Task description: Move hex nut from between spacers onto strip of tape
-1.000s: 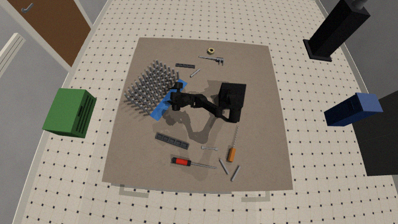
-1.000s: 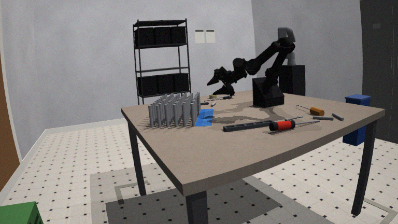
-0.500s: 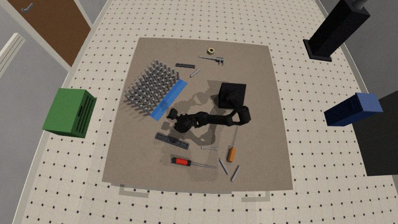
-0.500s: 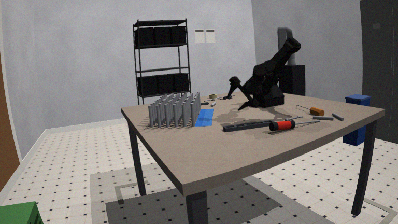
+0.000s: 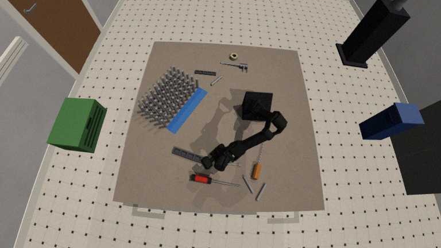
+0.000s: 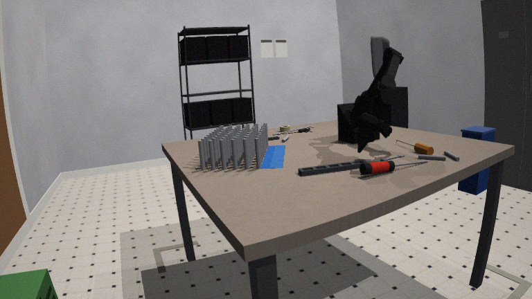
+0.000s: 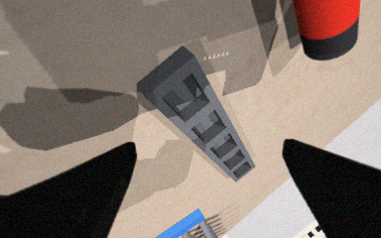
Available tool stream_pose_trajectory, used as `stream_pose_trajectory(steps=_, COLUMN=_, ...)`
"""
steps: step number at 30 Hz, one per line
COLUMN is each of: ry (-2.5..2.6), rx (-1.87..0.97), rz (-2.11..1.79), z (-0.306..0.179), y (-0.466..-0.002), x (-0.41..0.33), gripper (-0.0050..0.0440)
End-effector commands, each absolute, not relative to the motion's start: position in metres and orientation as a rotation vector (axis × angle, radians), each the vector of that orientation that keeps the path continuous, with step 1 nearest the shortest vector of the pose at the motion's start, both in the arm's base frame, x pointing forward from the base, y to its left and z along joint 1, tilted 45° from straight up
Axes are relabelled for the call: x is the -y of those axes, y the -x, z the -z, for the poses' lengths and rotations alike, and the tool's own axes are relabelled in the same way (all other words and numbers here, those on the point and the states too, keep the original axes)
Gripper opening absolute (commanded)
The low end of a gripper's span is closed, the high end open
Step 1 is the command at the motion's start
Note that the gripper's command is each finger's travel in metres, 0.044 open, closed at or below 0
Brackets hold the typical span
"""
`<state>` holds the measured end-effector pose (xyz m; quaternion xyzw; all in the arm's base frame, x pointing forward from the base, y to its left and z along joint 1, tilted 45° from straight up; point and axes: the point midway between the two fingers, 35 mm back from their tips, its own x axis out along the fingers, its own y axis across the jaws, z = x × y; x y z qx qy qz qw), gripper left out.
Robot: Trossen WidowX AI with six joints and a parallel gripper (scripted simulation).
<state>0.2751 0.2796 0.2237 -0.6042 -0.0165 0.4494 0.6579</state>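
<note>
In the top view, going left to right, the standing spacers [image 5: 169,97] are grouped at about ten o'clock on the bench [image 5: 292,69], with the blue strip of tape [image 5: 187,110] laid along their right edge. The hex nut cannot be made out among them; it is judged to lie hidden between the posts. The gripper [image 5: 213,162] hangs over the six o'clock area, its jaws spread wide and holding nothing, above a gray slotted bar [image 5: 186,155] and near a red-handled screwdriver [image 5: 201,178]. The hook pick [image 5: 256,170] lies untouched at about five o'clock. The tool-fetching step appears in hand; next, the jaws must be brought over the orange-brown handle and closed.
</note>
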Motion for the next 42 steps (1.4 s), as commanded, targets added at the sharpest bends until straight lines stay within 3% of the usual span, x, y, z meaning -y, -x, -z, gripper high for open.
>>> stream_pose_trajectory(steps=1, ry=1.572, rx=0.218, rz=-1.111, z=-0.256, y=-0.23, x=-0.3, gripper=0.04)
stream_pose_trajectory(steps=13, ry=2.114, rx=0.974, rz=-1.351, z=-0.283, y=-0.102, x=-0.327, gripper=0.04)
stream_pose_trajectory(steps=15, ry=2.114, rx=0.974, rz=-1.351, z=-0.283, y=-0.102, x=-0.327, gripper=0.04)
stream_pose_trajectory(steps=20, ry=2.298, rx=1.469, rz=-1.363, z=-0.291, y=-0.041, x=-0.319, gripper=0.04)
stream_pose_trajectory(steps=28, ry=2.407, rx=2.185, rz=-1.216, z=-0.296, y=0.016, x=-0.3, gripper=0.04)
stream_pose_trajectory(steps=42, ry=2.409, rx=2.201, rz=-1.236, z=-0.29, y=0.018, x=-0.3, gripper=0.04)
